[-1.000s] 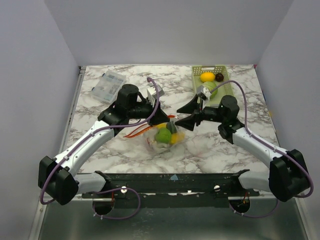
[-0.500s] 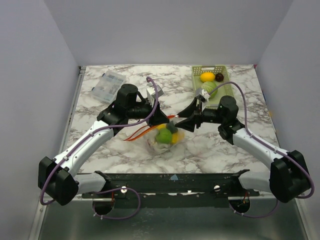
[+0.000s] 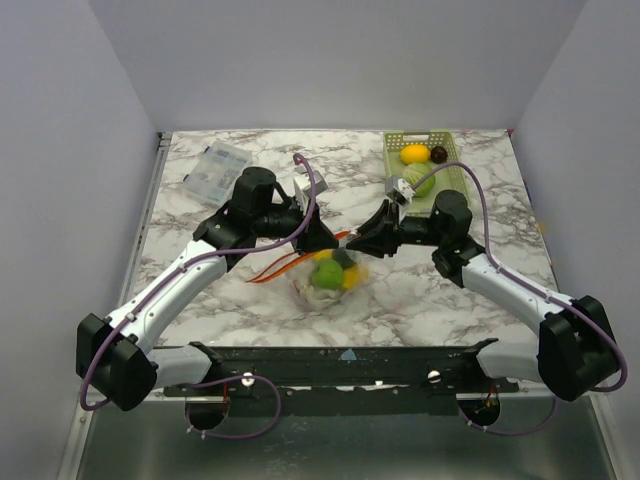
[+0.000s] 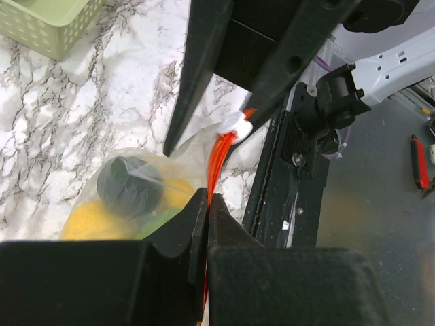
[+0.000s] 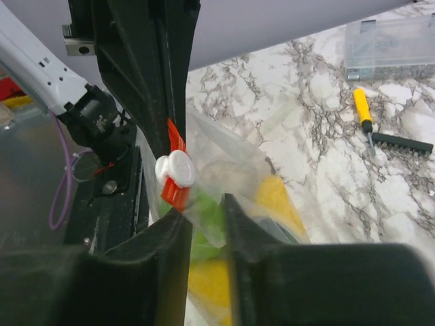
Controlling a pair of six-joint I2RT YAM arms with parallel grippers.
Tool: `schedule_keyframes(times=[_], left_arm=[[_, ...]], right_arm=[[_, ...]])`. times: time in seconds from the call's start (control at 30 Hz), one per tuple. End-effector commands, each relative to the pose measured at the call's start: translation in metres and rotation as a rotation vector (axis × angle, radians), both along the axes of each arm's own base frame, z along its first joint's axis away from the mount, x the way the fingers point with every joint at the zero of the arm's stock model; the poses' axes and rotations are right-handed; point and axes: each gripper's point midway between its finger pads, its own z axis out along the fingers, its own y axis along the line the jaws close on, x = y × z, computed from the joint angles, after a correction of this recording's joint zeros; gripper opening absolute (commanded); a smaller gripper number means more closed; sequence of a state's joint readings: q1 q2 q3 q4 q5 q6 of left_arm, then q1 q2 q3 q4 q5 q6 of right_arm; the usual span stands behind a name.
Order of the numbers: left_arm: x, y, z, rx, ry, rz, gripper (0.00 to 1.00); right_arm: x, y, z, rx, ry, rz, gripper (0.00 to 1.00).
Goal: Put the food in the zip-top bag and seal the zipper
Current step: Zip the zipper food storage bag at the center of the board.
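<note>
The zipper (image 4: 216, 159) is clamped in the closed left gripper (image 4: 207, 200); the right gripper (image 5: 207, 217), narrowed but still partly open, has been brought just beside it.

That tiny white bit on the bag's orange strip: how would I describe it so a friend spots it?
At the middle of the marble table sits a clear bag of toy fruit. An orange-red zipper runs along its mouth, and the slider sits on it: a small white two-lobed clip, the only white piece on that orange line.
</note>
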State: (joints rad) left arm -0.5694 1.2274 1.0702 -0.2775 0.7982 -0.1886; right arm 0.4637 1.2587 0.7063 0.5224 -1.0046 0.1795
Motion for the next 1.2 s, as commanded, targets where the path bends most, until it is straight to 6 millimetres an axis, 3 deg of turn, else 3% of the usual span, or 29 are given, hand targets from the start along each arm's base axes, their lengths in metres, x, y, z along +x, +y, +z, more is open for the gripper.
schedule_keyframes(times=[0.0,0.03,0.17,0.2,0.3,0.43,0.67,0.93,1.17], left_arm=[[-0.002,-0.002,0.025,-0.034,-0.056,-0.031,0.00],[0.000,-0.002,0.024,-0.022,-0.063,-0.019,0.07],[0.010,0.001,0.020,0.035,-0.138,0.053,0.47],[0.012,0.001,0.021,0.045,-0.167,0.067,0.53],[0.014,-0.005,0.028,0.076,-0.293,0.090,0.60],[0.018,-0.017,0.039,0.066,-0.456,0.107,0.59],[0.035,-0.021,0.047,0.085,-0.666,0.199,0.39],[0.036,-0.030,0.036,0.138,-0.719,0.119,0.38],[0.024,-0.039,0.032,0.110,-0.689,0.039,0.36]], right_arm=[[0.003,0.005,0.009,0.010,-0.027,0.019,0.17],[0.003,0.005,0.010,0.013,-0.022,0.022,0.02],[0.005,0.007,0.015,0.027,0.038,0.007,0.00],[0.005,0.007,0.015,0.028,0.052,0.003,0.00],[0.005,0.006,0.015,0.028,0.075,-0.014,0.00],[0.006,0.006,0.014,0.025,0.099,-0.025,0.00],[0.007,0.004,0.015,0.021,0.105,-0.044,0.00],[0.007,0.003,0.017,0.022,0.102,-0.058,0.00],[0.008,0.003,0.016,0.022,0.110,-0.059,0.00]])
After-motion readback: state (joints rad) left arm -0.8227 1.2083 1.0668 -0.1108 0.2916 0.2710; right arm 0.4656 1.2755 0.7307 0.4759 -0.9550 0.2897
